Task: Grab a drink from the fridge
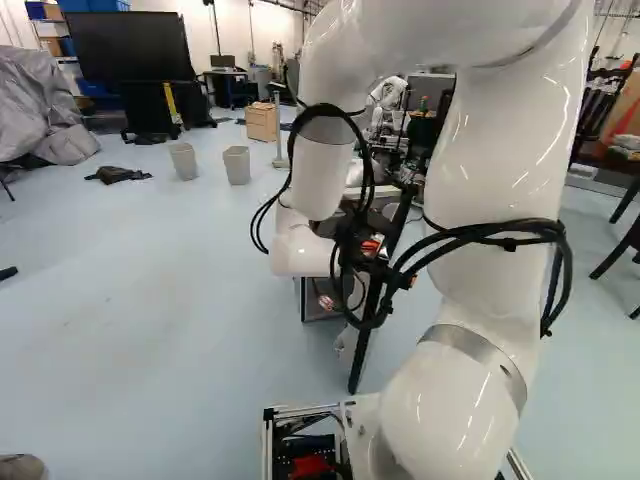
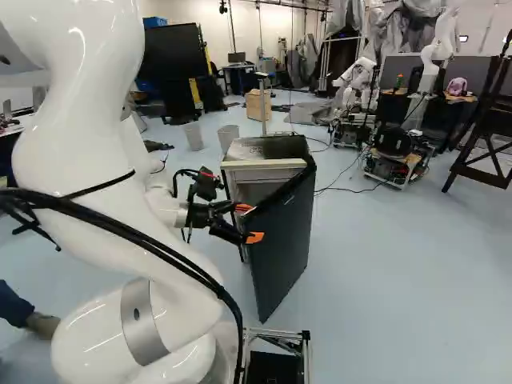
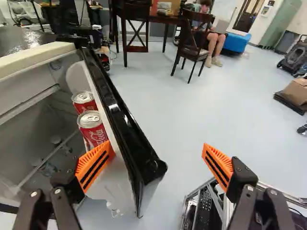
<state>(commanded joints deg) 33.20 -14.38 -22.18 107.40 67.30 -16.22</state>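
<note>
Pale blue floor (image 2: 384,264) ran under the small dark-topped fridge (image 2: 268,147), glossy black door (image 2: 284,240) swung open. Two red soda cans (image 3: 92,129) sat inside the door; black, orange-padded fingers (image 2: 254,238) were wide apart, straddling its edge.

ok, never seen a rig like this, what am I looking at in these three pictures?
It's one white robot arm on a moving base, sent to get a drink. The left and right base views come from cameras on that base, behind the arm, looking ahead past it. The wrist view looks along the gripper, with its two orange-padded fingers at the bottom edge.

The box in front is a small fridge, door open. At least two red cans stand along the door's inner side. The gripper is open around the door's free edge, one finger inside, one outside. It holds nothing.
</note>
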